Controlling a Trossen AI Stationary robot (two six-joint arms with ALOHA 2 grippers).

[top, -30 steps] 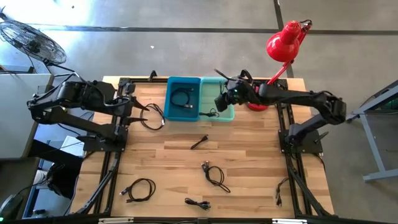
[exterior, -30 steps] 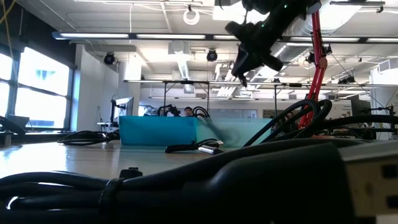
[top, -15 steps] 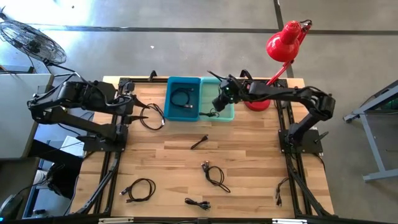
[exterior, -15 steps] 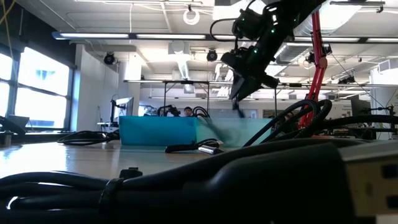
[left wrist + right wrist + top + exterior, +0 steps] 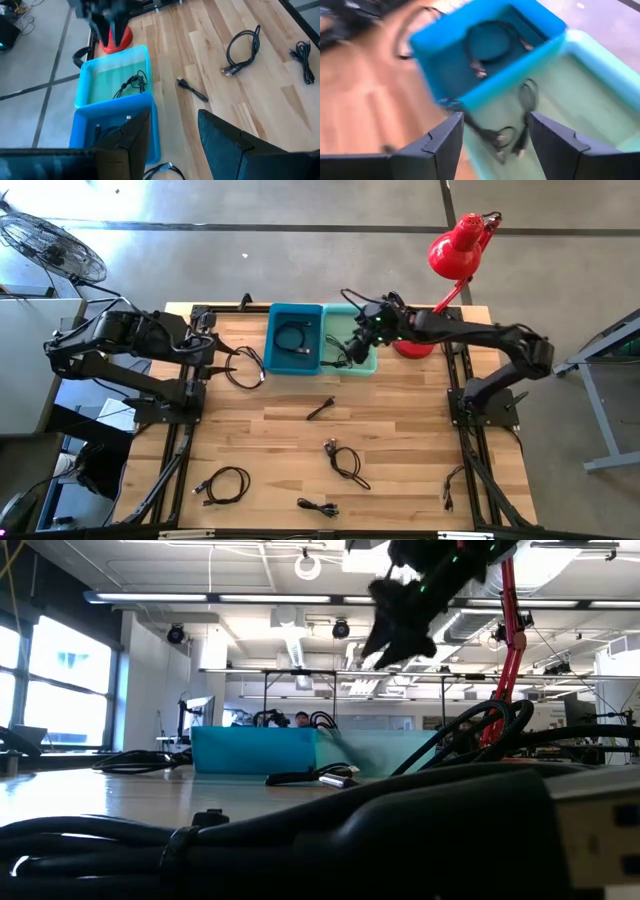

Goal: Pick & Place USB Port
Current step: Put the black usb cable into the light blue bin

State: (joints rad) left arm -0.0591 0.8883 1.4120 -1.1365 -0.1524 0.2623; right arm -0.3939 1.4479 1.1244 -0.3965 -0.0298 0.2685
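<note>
My right gripper (image 5: 360, 340) hangs open over the light teal bin (image 5: 352, 312) at the table's far edge; it also shows in the low view (image 5: 388, 635). A black USB cable (image 5: 522, 117) lies loose on that bin's floor, under the open fingers (image 5: 495, 120), and shows in the left wrist view too (image 5: 131, 84). The darker blue bin (image 5: 274, 340) beside it holds a coiled black cable (image 5: 490, 45). My left gripper (image 5: 208, 348) waits open at the far left, holding nothing (image 5: 174, 125).
A red desk lamp (image 5: 455, 245) stands at the far right, behind my right arm. Black cables lie loose on the wooden top: one by my left gripper (image 5: 243, 367), a short one mid-table (image 5: 320, 409), and others toward the near edge (image 5: 345, 462) (image 5: 227, 485) (image 5: 318, 507).
My right gripper dipped toward the teal bin, rolled about its own line, opened, and rose back up. The black cable now lies loose in the teal bin.
</note>
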